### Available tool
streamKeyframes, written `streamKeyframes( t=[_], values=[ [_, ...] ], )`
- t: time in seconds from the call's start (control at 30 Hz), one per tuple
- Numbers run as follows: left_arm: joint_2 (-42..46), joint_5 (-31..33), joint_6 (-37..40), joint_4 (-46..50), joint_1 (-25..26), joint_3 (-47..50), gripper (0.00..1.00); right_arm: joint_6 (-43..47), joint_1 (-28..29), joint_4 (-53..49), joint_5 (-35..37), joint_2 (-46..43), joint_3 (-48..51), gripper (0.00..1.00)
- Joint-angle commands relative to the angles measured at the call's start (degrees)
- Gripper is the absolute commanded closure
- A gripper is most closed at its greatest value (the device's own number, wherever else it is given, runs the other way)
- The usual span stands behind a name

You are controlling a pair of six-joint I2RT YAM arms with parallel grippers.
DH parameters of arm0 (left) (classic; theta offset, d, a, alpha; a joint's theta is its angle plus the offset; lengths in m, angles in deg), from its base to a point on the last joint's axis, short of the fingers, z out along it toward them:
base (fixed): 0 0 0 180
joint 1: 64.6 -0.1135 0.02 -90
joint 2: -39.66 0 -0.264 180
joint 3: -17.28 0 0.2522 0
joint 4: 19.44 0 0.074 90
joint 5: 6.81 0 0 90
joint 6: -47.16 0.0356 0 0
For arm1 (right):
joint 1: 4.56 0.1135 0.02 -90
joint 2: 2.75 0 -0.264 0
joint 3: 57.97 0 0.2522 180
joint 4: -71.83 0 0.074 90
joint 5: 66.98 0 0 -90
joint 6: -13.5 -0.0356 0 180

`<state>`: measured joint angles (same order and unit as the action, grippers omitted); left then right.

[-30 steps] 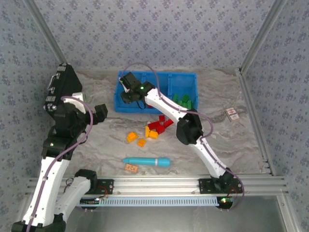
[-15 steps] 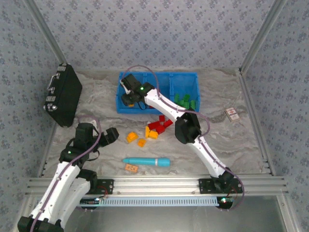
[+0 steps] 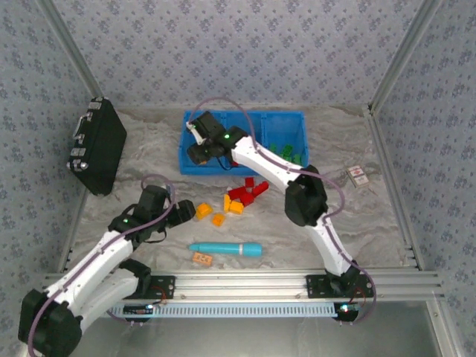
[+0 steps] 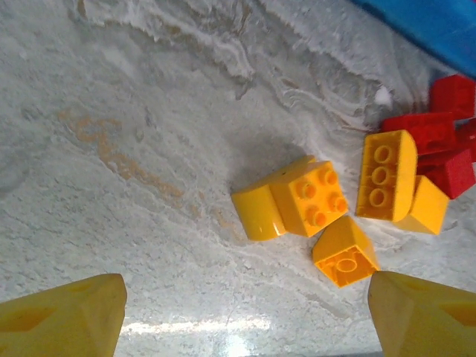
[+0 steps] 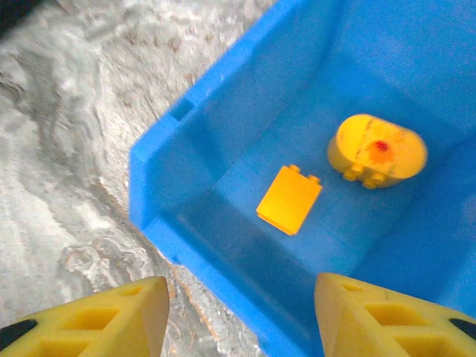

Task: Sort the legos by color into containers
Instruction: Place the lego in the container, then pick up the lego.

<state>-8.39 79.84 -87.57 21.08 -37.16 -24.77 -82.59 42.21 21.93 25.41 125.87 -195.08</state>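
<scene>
Right hand (image 5: 238, 316) above containers (image 5: 245, 97); card's (image 3: 358, 176) print unreadable

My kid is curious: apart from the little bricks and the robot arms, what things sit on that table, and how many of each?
Blue tray: 1
Black case: 1
Cyan cylinder: 1
Small flat packet: 1
Total: 4

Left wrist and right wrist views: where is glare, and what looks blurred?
Left wrist view: a white glare streak on the table at the bottom edge; the orange-yellow bricks are sharp, the fingertips soft. Right wrist view: the blue bin wall and the table are slightly blurred.
</scene>
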Motion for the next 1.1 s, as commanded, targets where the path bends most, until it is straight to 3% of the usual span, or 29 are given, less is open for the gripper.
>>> streamKeyframes(
  t=[0.0, 0.23, 0.43, 0.63, 1.07],
  values=[
    [-4.7, 3.6, -1.9, -3.1, 2.8, -4.8, 0.17, 1.9, -0.6, 5.4, 1.9, -9.6, 7.9, 0.43],
    [-16.8, 5.8, -2.1, -4.3, 7.8, -11.9, 0.20, 1.0, -4.1, 12.2, 4.9, -25.6, 30.3, 0.41],
    [-25.9, 7.3, -2.1, -2.4, 10.6, -18.1, 0.21, -1.4, -9.1, 16.3, 4.1, -35.4, 43.7, 0.40],
    [-32.1, 9.2, -2.7, 1.0, 12.4, -23.0, 0.21, -2.9, -13.4, 19.7, 2.0, -41.7, 51.8, 0.40],
    [-34.9, 15.8, -6.3, 11.7, 15.0, -27.8, 0.20, -2.3, -19.9, 23.4, -4.9, -46.1, 59.7, 0.39]
  ],
)
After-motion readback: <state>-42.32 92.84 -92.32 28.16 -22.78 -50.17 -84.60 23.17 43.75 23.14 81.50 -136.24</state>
